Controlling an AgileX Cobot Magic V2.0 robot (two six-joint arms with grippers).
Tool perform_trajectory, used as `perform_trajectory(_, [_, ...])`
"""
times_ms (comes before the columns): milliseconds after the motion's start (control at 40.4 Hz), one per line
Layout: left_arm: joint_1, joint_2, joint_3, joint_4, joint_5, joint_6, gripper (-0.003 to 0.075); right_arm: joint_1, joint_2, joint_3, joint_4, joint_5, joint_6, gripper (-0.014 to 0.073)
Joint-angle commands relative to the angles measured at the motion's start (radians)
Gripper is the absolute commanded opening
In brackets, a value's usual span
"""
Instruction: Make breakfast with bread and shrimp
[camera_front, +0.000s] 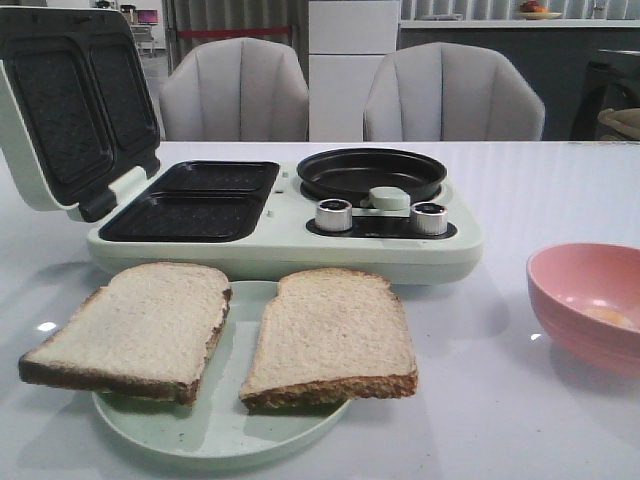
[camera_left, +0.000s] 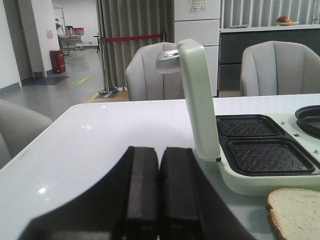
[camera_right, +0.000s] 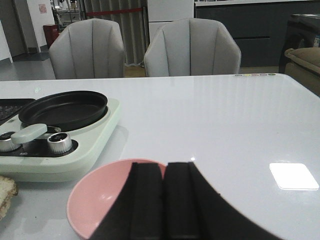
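- Bread (camera_front: 220, 335) lies as two slices side by side on a pale green plate (camera_front: 215, 435) at the near edge of the white table (camera_front: 540, 190); the left slice overhangs the plate's left rim, and the right slice sits just beside it with a narrow gap between them.
- Shrimp (camera_front: 608, 317) shows only as a pale orange shape in the bottom of the pink bowl (camera_front: 580, 290), which stands to the right of the plate, well apart from the bread; how many pieces there are cannot be told.
- Just beyond the plate stands a pale green breakfast maker (camera_front: 290, 245) with its lid (camera_front: 70, 110) raised at the left, two dark ridged sandwich wells (camera_front: 195, 200) exposed, a round black pan (camera_front: 372, 172) on the right side and two silver knobs (camera_front: 334, 214) at its front.
- Left gripper (camera_left: 159, 190) has its black fingers pressed together with nothing between them, hovering at the near left of the table beside the raised lid.
- Right gripper (camera_right: 166, 200) is likewise closed on nothing, hanging over the near rim of the pink bowl.
- Two grey chairs (camera_front: 238, 90) stand at the far side of the table.
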Motion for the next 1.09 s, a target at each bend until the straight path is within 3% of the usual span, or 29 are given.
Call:
perform_trajectory(0, [0.001, -0.022, 0.008, -0.009, -0.096, -0.004, 0.0099, 0.002, -0.023, -0.018, 0.001, -0.094, -0.01, 0.0034])
perform_trajectory(891, [0.001, -0.022, 0.008, -0.009, -0.096, -0.004, 0.0099, 0.002, -0.023, -0.018, -0.001, -0.116, -0.01, 0.0034])
perform_trajectory(1064, [0.001, -0.022, -0.047, -0.009, -0.101, -0.004, 0.0099, 0.002, -0.023, -0.108, 0.006, -0.091, -0.01, 0.0034])
